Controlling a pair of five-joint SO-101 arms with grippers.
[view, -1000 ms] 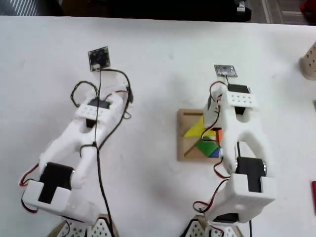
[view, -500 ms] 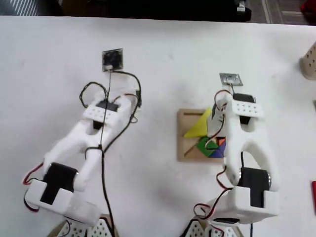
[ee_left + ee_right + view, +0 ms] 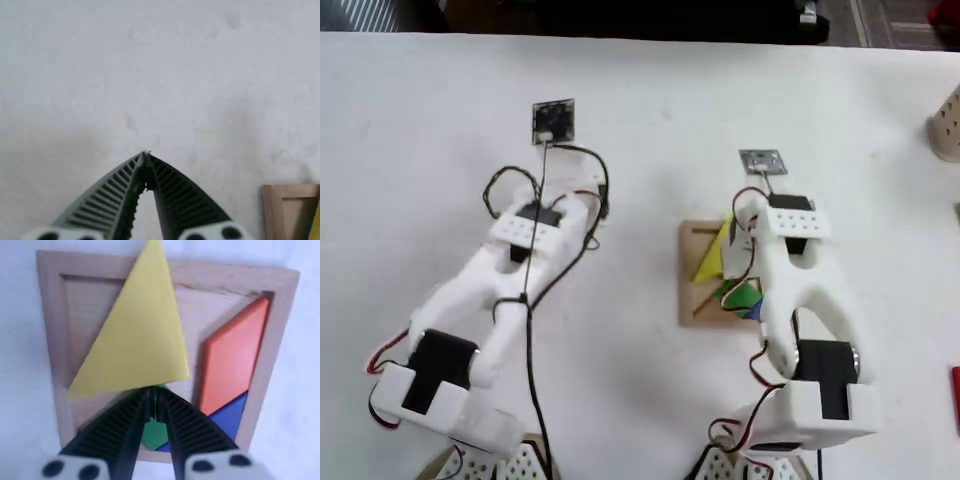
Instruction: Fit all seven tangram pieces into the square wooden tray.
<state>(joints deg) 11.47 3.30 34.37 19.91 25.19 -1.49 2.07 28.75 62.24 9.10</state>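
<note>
The square wooden tray (image 3: 47,315) (image 3: 692,300) lies under my right arm (image 3: 790,270). A large yellow triangle (image 3: 137,340) (image 3: 712,255) rests askew in it, its tip over the tray's rim. An orange parallelogram (image 3: 232,355) and a blue piece (image 3: 227,417) lie flat along one side, and a green piece (image 3: 154,434) (image 3: 742,295) sits beside the blue one. My right gripper (image 3: 150,392) is shut, its tips at the yellow triangle's edge. My left gripper (image 3: 145,156) is shut over bare table, with a tray corner (image 3: 290,210) beside it.
The white table (image 3: 640,90) has free room on all sides of the tray. A wooden object (image 3: 948,125) stands at the right edge and a red thing (image 3: 955,385) shows lower down that edge. The left arm (image 3: 490,280) lies left of the tray.
The right arm has swung left over the tray, and the yellow triangle has turned and shifted toward the left side. The left arm moved a little to the right earlier, then stayed still.
</note>
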